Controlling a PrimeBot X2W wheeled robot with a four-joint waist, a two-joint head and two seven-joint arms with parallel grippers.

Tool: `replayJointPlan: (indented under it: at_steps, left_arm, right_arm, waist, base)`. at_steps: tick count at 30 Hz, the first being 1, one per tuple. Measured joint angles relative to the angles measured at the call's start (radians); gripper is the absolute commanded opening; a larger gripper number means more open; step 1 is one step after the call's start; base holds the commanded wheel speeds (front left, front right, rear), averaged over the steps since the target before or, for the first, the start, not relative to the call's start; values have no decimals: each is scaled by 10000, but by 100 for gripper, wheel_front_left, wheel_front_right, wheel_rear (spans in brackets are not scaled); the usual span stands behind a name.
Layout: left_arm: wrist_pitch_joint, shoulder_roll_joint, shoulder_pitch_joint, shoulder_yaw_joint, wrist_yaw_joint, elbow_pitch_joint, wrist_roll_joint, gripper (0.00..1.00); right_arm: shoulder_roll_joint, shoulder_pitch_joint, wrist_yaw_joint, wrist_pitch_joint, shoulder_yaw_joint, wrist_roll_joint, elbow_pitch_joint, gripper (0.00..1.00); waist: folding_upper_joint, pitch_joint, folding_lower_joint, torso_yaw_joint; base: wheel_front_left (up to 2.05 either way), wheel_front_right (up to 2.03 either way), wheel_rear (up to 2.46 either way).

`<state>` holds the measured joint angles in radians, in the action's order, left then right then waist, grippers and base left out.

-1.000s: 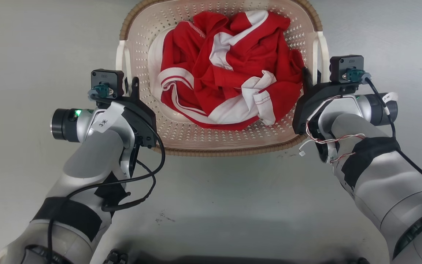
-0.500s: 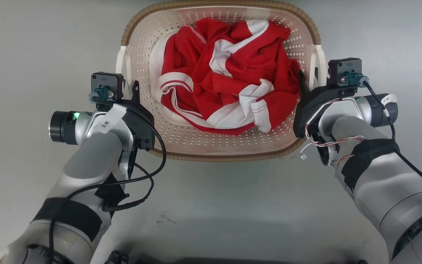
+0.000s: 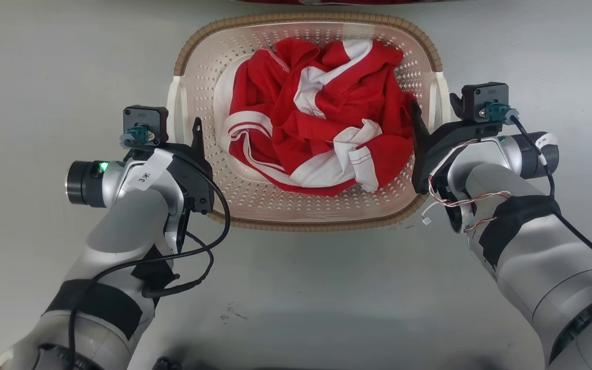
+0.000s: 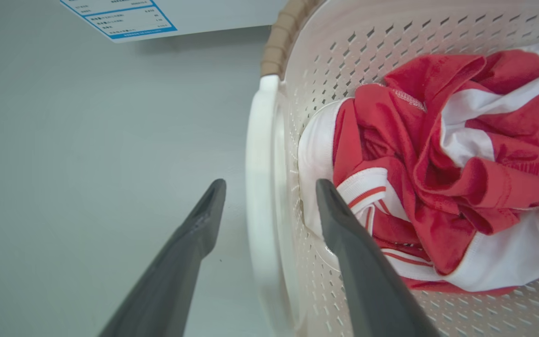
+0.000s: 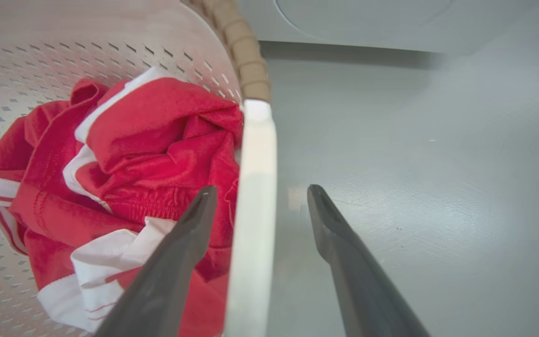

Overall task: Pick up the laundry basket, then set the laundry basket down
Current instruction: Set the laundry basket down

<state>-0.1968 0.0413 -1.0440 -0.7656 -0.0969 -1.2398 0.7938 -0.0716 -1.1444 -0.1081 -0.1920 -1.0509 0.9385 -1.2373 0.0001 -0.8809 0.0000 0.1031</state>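
Your left gripper [image 4: 270, 187] has its jaws apart, one finger outside the left handle [image 4: 258, 140] and one inside the wall, with a gap on either side of the white loop. Your right gripper [image 5: 261, 189] stands the same way astride the right handle [image 5: 256, 140], open and clamped on nothing.

Between your two arms the laundry basket [image 3: 301, 224] stands on the grey floor [image 3: 44, 77], straight ahead of you. It is cream-white plastic, a rounded rectangle with walls and bottom pierced by rows of small holes. A brown woven-look rim runs round the top, broken at each side by a white loop handle. A crumpled red and white garment [image 3: 321, 133] fills its middle.

A second ago the basket looked larger in the head view and its far rim was cut off by the top edge. Now the whole rim is in the picture and the basket looks smaller. Your right inner finger [image 3: 417, 121] sits farther in from the handle than it did then, over the edge of the garment.
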Motion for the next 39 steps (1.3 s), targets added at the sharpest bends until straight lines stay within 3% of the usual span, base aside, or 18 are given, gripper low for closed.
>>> replayJointPlan:
  at_steps: [10,24,39]
  left_arm:
    - [-178,-2,43,58,15,-79,25,100]
    - [-527,81,593,98,280,150,-4,100]
    - [-529,447,2399,765,75,1599,-230,100]
  right_arm:
    - [15,39,132,-169,10,23,-48,100]
    - [0,262,654,-571,247,29,102,100]
    - [-52,2060,558,-573,1331,201,1206,100]
  waist:
    - [0,496,-1,-62]
    - [-1,1696,-1,-232]
    - [-1,3604,0,-436]
  base:
    - [0,0,0]
    - [0,0,0]
    - [0,0,0]
